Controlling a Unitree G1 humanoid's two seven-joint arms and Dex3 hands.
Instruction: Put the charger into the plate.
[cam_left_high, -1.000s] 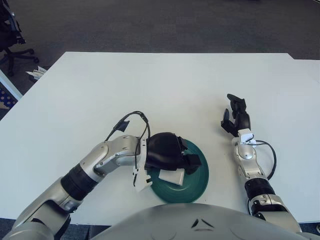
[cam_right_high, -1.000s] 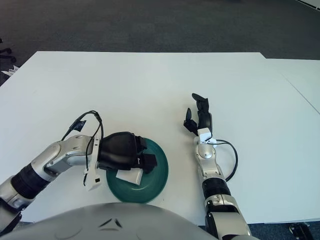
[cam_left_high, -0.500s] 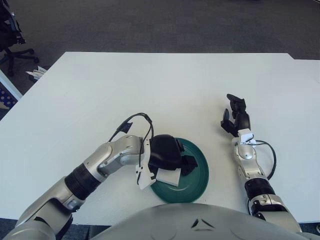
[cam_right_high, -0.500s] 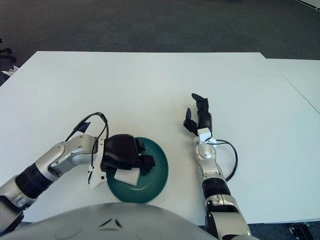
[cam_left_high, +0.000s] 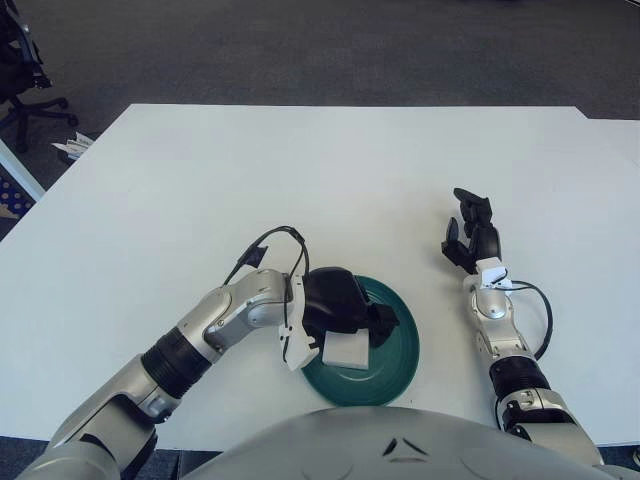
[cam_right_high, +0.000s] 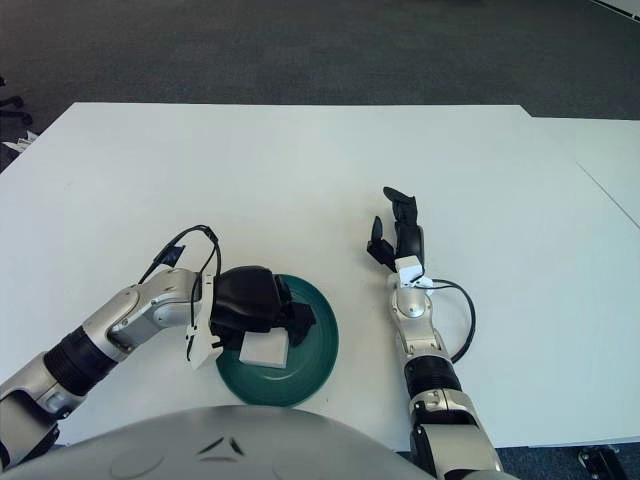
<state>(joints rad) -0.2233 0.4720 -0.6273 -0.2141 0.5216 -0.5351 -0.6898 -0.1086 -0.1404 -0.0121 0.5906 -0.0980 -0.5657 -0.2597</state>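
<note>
The white square charger (cam_left_high: 348, 350) is held by my left hand, low in the dark green plate (cam_left_high: 397, 358), near the table's front edge. My left hand (cam_left_high: 340, 303) hovers over the plate's left half, just behind the charger and holding its top edge. Its black fingers (cam_left_high: 384, 318) reach to the right past the charger and hold it. In the right eye view the charger (cam_right_high: 265, 349) shows almost whole below the left hand (cam_right_high: 252, 300). My right hand (cam_left_high: 471, 232) stays idle to the right of the plate (cam_right_high: 312, 358).
A black cable loops up from my left forearm (cam_left_high: 262, 245). A white tab (cam_left_high: 296, 350) hangs at the left wrist beside the plate's left rim. The white table (cam_left_high: 330, 180) stretches back, with an office chair (cam_left_high: 20, 70) off its far left corner.
The left hand has lowered slightly over the plate, and its forearm swung inward. The charger now shows as a full square in the plate. The right arm has not moved.
</note>
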